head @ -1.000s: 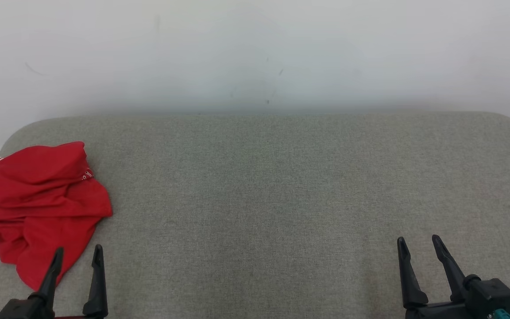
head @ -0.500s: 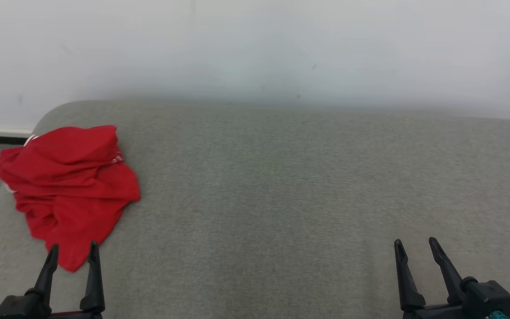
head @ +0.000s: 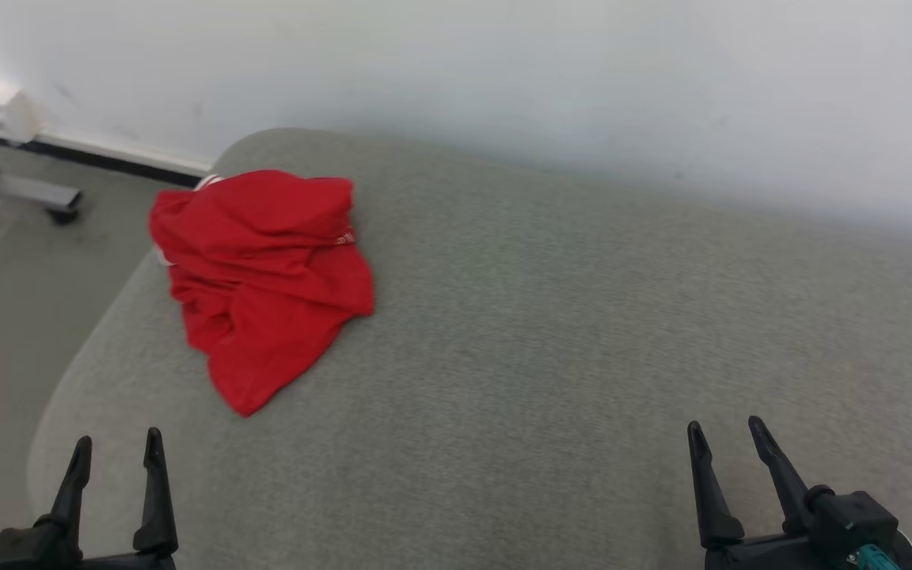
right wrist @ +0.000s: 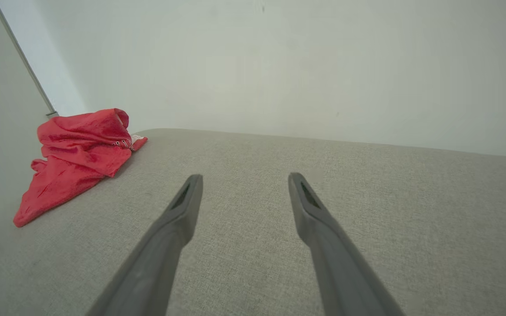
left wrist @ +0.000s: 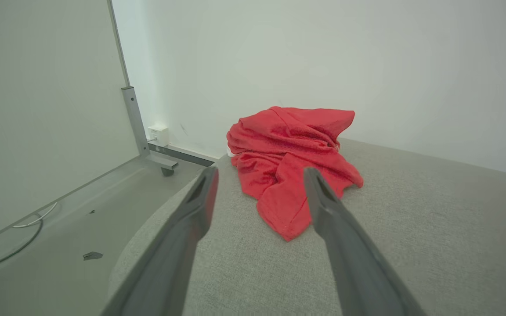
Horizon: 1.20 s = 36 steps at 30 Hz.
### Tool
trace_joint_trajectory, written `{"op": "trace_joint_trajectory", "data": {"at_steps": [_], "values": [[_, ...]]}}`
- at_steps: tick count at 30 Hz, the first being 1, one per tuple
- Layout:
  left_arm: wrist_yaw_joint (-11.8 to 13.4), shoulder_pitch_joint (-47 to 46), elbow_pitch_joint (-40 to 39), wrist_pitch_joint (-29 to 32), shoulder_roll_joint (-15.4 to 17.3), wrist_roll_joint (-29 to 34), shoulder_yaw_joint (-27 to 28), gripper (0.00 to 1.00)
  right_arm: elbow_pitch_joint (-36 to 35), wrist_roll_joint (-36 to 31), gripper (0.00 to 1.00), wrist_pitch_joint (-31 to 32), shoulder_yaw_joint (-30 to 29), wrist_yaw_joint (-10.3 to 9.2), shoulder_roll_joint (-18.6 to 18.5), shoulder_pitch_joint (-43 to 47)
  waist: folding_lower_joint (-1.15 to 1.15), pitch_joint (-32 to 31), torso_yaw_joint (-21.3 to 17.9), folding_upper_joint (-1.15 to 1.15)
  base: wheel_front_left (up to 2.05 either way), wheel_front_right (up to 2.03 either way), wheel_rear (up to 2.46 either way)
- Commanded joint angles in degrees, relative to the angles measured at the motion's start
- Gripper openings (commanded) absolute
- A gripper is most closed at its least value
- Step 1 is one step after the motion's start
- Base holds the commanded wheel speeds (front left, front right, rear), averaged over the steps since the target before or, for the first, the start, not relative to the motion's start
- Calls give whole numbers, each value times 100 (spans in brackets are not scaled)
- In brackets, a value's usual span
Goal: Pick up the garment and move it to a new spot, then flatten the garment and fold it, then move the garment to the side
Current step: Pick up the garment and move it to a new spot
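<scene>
Lying in a crumpled heap near the rounded far-left corner of the grey fabric-covered surface, the red garment is bunched highest at its far side and trails a pointed flap toward the robot; a bit of white print shows on its right edge. The left hand hovers at the lower left of the head view, over the surface's near-left edge. Its two dark fingers are spread, hold nothing and are apart from the cloth. In the left wrist view the garment lies straight ahead, its near flap framed between the fingers. The right hand sits at the lower right, fingers likewise spread and empty above bare fabric, well apart from the garment. Beyond the surface stands a pale wall; to the left, the grey floor carries a metal leg on a caster.
</scene>
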Motion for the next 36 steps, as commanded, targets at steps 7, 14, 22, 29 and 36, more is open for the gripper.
{"op": "trace_joint_trajectory", "data": {"at_steps": [7,14,22,29,36], "values": [[68,50,29,-58,40,-56,60,100,99,65,100,-50,110,-12,-13,-100,0,60,946,0,0,0,0],[188,242,-144,-85,-13,-119,238,100,258,6,100,11,299,-12,-32,-360,0,147,1005,0,0,0,0],[175,145,-120,-88,-52,-145,266,100,396,33,100,-68,268,-12,-92,-423,0,162,988,0,0,0,0],[17,-577,72,-87,68,-215,222,100,262,-182,100,-73,-32,-12,-109,-393,0,380,700,0,0,0,0],[-163,-2226,322,-84,381,-485,336,100,-116,-404,100,65,-270,-12,-262,-740,0,1247,-281,0,0,0,0]]}}
